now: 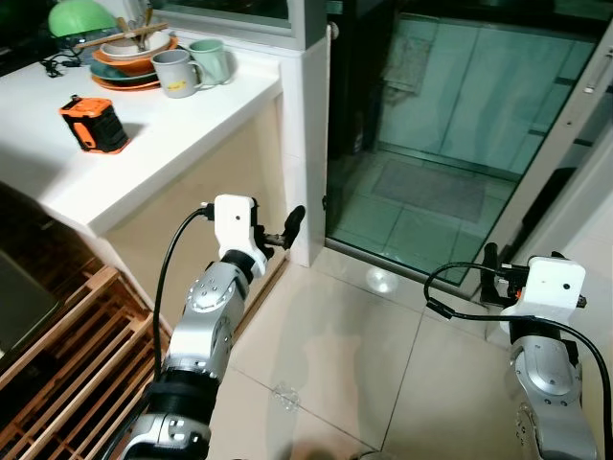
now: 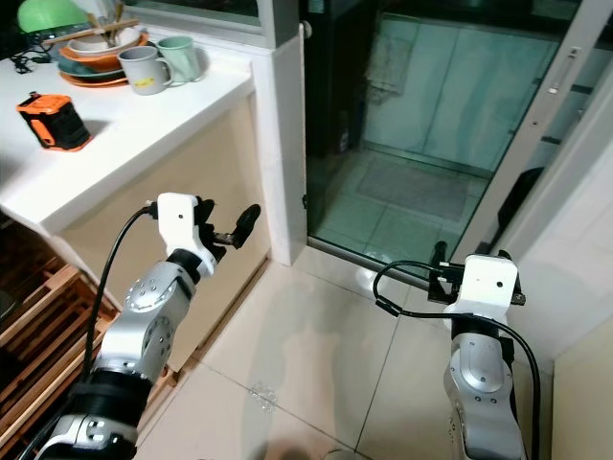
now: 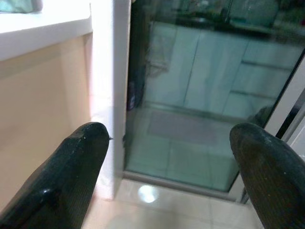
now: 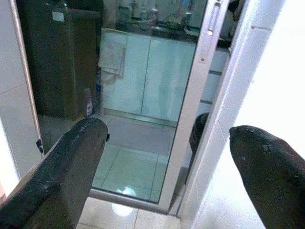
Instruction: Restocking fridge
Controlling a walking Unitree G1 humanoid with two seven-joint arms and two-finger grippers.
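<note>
My left gripper [image 1: 283,230] is held out at waist height beside the corner of a white counter [image 1: 192,134], pointing toward a glass doorway [image 1: 450,125]. In the left wrist view its fingers [image 3: 71,171] stand wide apart, open, with nothing between them. My right gripper [image 1: 492,266] is raised on the right, near the aluminium door frame [image 1: 565,134]. Its fingers [image 4: 66,162] are also spread open and empty. Beyond the glass are pale cabinets [image 4: 157,76] and a tall dark unit [image 4: 57,57].
On the counter are stacked plates and bowls [image 1: 129,57], two mugs [image 1: 177,72], and an orange and black device [image 1: 94,125]. A wooden slatted rack [image 1: 67,355] lies low on the left. A grey mat [image 1: 431,187] lies past the threshold. Pale tile floor [image 1: 364,374] is underfoot.
</note>
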